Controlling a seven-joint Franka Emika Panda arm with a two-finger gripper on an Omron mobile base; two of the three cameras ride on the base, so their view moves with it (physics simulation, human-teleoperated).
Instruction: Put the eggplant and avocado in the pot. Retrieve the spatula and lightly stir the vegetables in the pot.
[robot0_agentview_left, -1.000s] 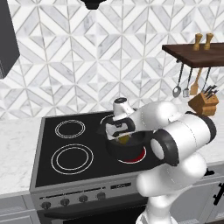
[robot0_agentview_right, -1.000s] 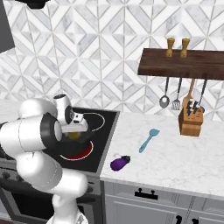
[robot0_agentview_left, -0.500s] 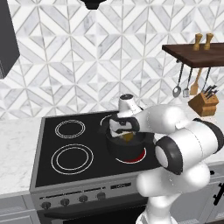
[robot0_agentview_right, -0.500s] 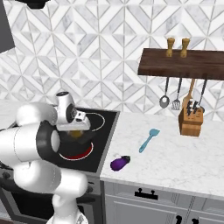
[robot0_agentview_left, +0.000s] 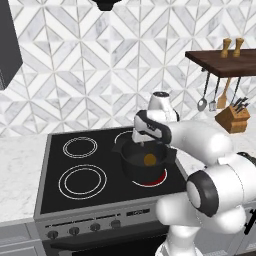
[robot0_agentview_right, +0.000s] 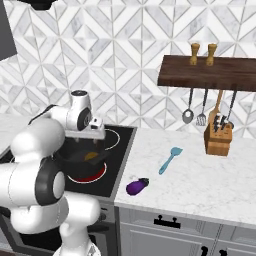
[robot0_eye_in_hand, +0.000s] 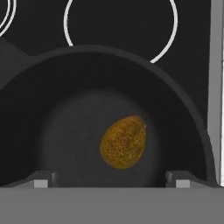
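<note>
Seen from the hand camera, the two dark fingertips of the gripper (robot0_eye_in_hand: 109, 179) stand wide apart at the bottom edge with nothing between them, so the tool is released and empty. Just beyond them lies the avocado (robot0_eye_in_hand: 123, 141), a yellow-orange egg shape resting on the floor of the pot (robot0_eye_in_hand: 183, 118), slightly off centre (its narrower end points up and to the right in this view). Past the pot's far rim a white burner ring (robot0_eye_in_hand: 120, 19) shows on the black stovetop.

In the left base view the gripper (robot0_agentview_left: 143, 141) hangs over the pot (robot0_agentview_left: 131, 167), which sits on the glowing red burner (robot0_agentview_left: 156, 179) at the front right of the stove (robot0_agentview_left: 55, 200); the avocado (robot0_agentview_left: 149, 159) is visible inside it. The knobs (robot0_agentview_left: 75, 231) run along the stove's front panel.

In the right base view the eggplant (robot0_agentview_right: 137, 186) lies on the marble counter (robot0_agentview_right: 200, 192), just beside the stove's edge and well apart from the pot (robot0_agentview_right: 80, 162). Farther back on the same counter rests the light blue spatula (robot0_agentview_right: 170, 160), blade toward the wall. Behind it a knife block (robot0_agentview_right: 218, 140) stands near the wall, with a ladle (robot0_agentview_right: 188, 112) and other utensils hanging from the dark wooden shelf (robot0_agentview_right: 210, 72), where two shakers (robot0_agentview_right: 202, 54) stand.
</note>
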